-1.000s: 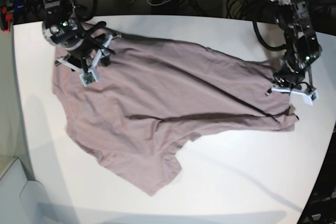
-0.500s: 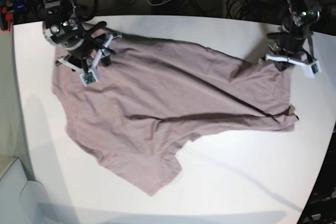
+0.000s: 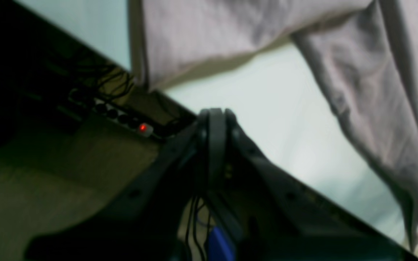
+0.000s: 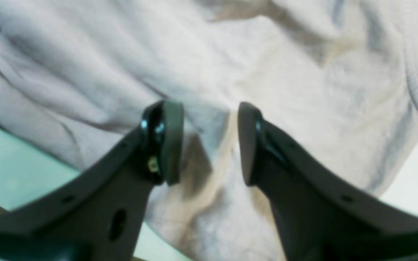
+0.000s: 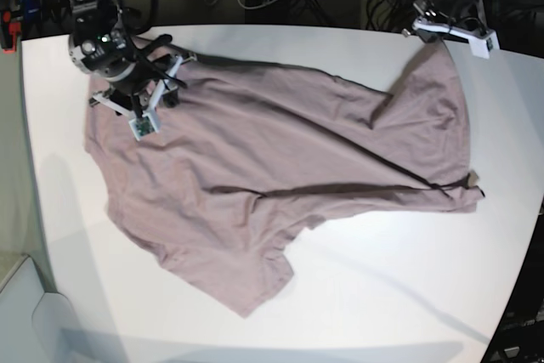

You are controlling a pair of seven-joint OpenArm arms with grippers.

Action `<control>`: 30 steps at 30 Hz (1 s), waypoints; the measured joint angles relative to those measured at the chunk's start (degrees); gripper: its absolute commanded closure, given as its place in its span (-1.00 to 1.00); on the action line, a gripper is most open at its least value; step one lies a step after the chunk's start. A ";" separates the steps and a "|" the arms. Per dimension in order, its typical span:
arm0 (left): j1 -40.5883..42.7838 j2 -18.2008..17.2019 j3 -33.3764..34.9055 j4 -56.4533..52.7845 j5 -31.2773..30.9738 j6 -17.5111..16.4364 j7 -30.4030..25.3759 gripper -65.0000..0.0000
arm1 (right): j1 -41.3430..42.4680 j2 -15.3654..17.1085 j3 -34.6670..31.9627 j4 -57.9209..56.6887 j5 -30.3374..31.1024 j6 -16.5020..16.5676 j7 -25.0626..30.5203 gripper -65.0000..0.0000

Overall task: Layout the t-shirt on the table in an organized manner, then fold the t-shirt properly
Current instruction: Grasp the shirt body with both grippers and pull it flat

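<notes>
Since the earlier frames, the left hand (image 5: 449, 30) is seen carried from the near right edge of the shirt (image 5: 272, 176) to the far right corner of the counter (image 5: 382, 295), and a corner of cloth is drawn up and stretched with it. Its jaws are pressed together; in the left wrist view they look shut with nothing plainly between them, so whether cloth is pinched there cannot be told, though in the base view the fabric runs right up to that hand.

The right hand (image 4: 205, 141) is unmoved at the far left corner of the shirt, its jaws standing apart with fabric below the gap and nothing clamped.

The shirt is spread crookedly across the middle of the counter, with a long diagonal ridge and a folded-under flap along its near edge.

It is judged light, limp and easily wrinkled, sliding readily on the smooth counter. Hold is best taken at hems, shoulder seams or sleeve edges, where the doubled cloth gives the fingers something to pinch; a single thin layer is likely to slip out.
</notes>
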 measured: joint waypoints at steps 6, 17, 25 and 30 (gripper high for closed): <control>2.51 -0.90 0.07 0.00 -0.09 0.00 0.09 0.58 | 0.04 0.17 -0.02 4.96 0.04 0.02 -0.13 0.20; -0.61 -2.67 -6.01 0.33 -10.54 -0.26 3.43 -0.20 | 6.10 -1.53 -1.01 5.88 -0.63 13.99 -0.48 0.08; -14.16 -7.26 -7.56 -2.43 -17.51 -0.24 3.39 0.46 | 11.91 -3.98 -0.92 -2.34 -0.42 13.94 -0.28 0.10; -23.21 -7.15 -7.37 -9.20 -16.28 0.09 3.50 1.00 | 14.25 -4.13 -0.76 -9.99 -0.81 13.92 -0.42 0.54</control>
